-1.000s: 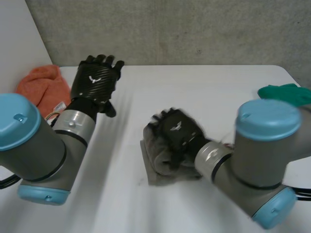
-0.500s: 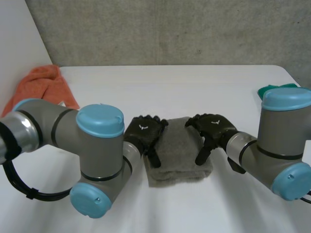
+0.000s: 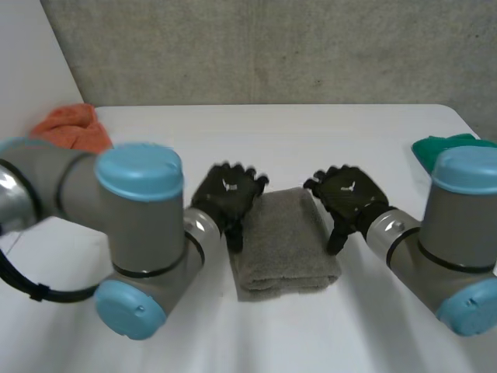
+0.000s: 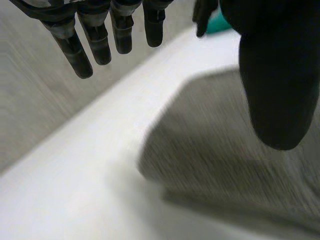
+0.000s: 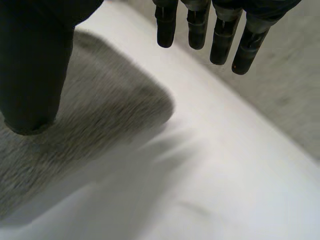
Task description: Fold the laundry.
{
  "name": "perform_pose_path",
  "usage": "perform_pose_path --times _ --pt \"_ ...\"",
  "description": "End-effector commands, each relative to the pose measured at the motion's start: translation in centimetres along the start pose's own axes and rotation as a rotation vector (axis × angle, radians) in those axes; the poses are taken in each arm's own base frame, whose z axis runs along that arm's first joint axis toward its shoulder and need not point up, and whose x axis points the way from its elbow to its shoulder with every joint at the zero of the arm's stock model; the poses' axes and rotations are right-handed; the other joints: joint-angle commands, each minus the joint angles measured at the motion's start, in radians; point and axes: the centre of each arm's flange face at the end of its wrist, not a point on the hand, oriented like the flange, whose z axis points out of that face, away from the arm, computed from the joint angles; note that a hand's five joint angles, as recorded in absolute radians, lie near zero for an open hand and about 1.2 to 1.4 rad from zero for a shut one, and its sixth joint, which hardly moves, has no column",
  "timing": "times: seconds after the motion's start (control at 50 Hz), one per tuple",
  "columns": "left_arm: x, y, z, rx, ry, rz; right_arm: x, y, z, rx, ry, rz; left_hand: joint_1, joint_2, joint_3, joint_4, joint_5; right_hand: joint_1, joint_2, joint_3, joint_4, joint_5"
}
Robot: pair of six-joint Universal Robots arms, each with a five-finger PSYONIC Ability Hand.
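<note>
White table (image 3: 311, 132) against a grey concrete wall (image 3: 272, 47). A folded grey towel (image 3: 283, 241) lies in the middle. My left hand (image 3: 227, 194) hovers at its left edge and my right hand (image 3: 347, 196) at its right edge, both released, fingers straight, holding nothing. An orange cloth (image 3: 74, 128) sits far left and a green cloth (image 3: 446, 148) far right.
</note>
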Motion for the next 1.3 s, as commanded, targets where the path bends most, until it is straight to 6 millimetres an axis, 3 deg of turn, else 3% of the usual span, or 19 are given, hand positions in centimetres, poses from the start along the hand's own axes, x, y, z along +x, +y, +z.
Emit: perform_pose_path --times 0.02,0.16,0.32,0.48,0.62,0.98,1.04,1.16,1.26,1.3 --pt "-3.0 -6.4 -2.7 0.210 0.055 -0.010 -1.5 -0.1 -3.2 0.075 0.091 -0.008 0.003 -0.016 -0.022 -0.018 -0.034 -0.007 -0.050 -0.040 -0.059 -0.066" --pt "-3.8 -7.4 -3.8 0.215 0.234 -0.023 -5.8 2.4 -5.3 0.017 -0.025 -0.018 0.000 -0.019 -0.025 -0.021 -0.037 -0.007 -0.050 -0.040 -0.059 -0.066" --pt "-4.3 -7.9 -4.1 0.206 0.274 -0.047 -7.9 4.9 -3.7 0.059 -0.038 -0.023 -0.003 -0.022 -0.028 -0.024 -0.040 -0.007 -0.050 -0.040 -0.059 -0.066" --pt "-4.1 -7.5 -4.0 0.193 0.282 -0.057 -8.0 5.8 -1.8 0.056 -0.029 -0.052 -0.005 -0.025 -0.031 -0.027 -0.042 -0.007 -0.050 -0.040 -0.059 -0.066" --pt "-4.0 -7.2 -3.9 0.181 0.287 -0.062 -8.1 6.2 -0.7 0.053 -0.033 -0.070 -0.005 -0.025 -0.031 -0.027 -0.042 0.241 0.198 0.208 0.188 0.182" --pt "-3.7 -6.6 -4.0 0.169 0.293 -0.070 -7.4 4.1 2.5 0.157 0.006 -0.082 -0.005 -0.025 -0.031 -0.027 -0.042 0.355 0.313 0.323 0.303 0.297" --pt "-3.6 -6.5 -4.0 0.166 0.296 -0.081 -7.4 4.3 3.1 0.157 0.006 -0.080 -0.005 -0.025 -0.031 -0.027 -0.042 0.464 0.421 0.431 0.411 0.405" --pt "-3.7 -6.4 -3.9 0.173 0.293 -0.099 -7.0 3.8 4.3 0.180 0.022 -0.081 -0.005 -0.025 -0.031 -0.027 -0.042 1.139 1.096 1.106 1.087 1.080" --pt "-3.6 -6.3 -3.9 0.173 0.294 -0.098 -6.3 2.8 4.7 0.209 0.041 -0.081 -0.005 -0.025 -0.031 -0.027 -0.042 1.215 1.172 1.182 1.162 1.156" --pt "-3.7 -6.3 -3.9 0.173 0.293 -0.100 -5.0 2.8 5.1 0.197 0.069 -0.081 -0.005 -0.025 -0.031 -0.027 -0.042 1.215 1.172 1.182 1.162 1.156"
